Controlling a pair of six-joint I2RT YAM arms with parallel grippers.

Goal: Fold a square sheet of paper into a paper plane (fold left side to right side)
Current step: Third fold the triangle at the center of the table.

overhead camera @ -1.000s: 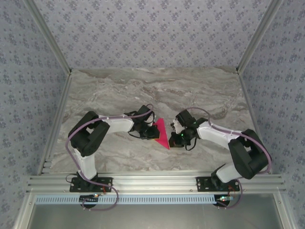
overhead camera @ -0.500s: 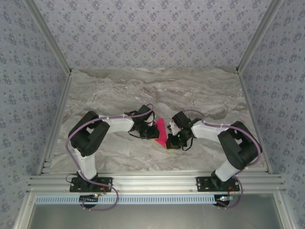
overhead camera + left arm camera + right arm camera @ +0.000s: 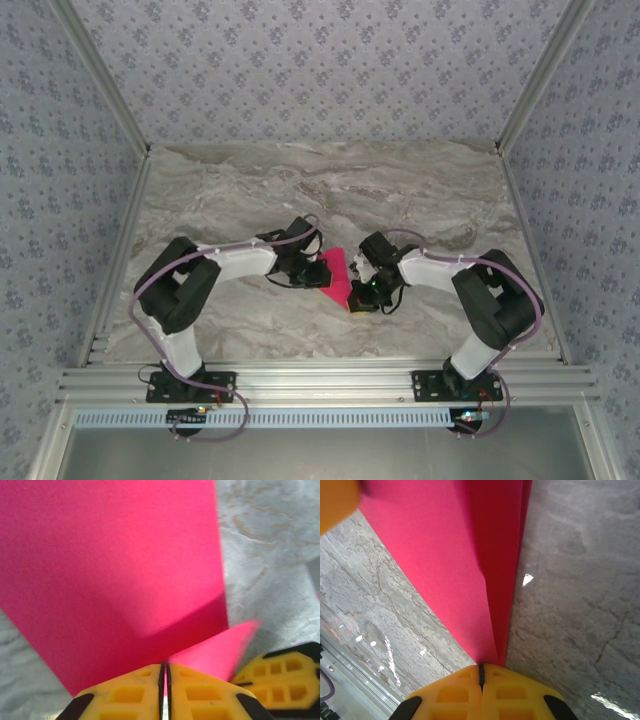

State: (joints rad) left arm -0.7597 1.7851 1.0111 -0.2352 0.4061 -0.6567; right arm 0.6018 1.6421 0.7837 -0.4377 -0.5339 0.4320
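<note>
Left gripper point(image 3: 165, 672): yellow fingers nearly closed, edge of the folded pink paper point(image 3: 337, 272) just beyond their tips, not yet gripped. Right gripper point(image 3: 481, 672): jaws closed tight, clamped on the paper's narrow end, where the layers taper into a slim wedge.

Paper sits mid-way across the grey marbled surface point(image 3: 250, 190), between the two grippers, which face each other from either side. Seen from above, it is a narrow pointed shape with its tip toward the near edge. Pink face showing throughout. Crease line visible running lengthwise in the right wrist view.
</note>
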